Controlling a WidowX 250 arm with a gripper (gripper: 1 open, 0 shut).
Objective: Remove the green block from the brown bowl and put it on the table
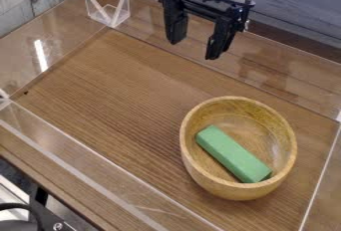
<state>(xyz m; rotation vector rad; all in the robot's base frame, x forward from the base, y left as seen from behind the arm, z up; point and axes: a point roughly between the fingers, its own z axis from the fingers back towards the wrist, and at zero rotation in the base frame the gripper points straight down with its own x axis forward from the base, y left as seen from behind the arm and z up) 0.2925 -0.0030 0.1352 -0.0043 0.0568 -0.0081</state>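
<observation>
Block lying diagonally in bowl, well below-right of hand, fingers apart, empty.

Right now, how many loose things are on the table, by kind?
Bowl: 1
Green block, lying in the bowl: 1
Total: 2

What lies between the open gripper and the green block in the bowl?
In the camera view, only bare table and the brown bowl's far rim separate the gripper from the green block.
</observation>
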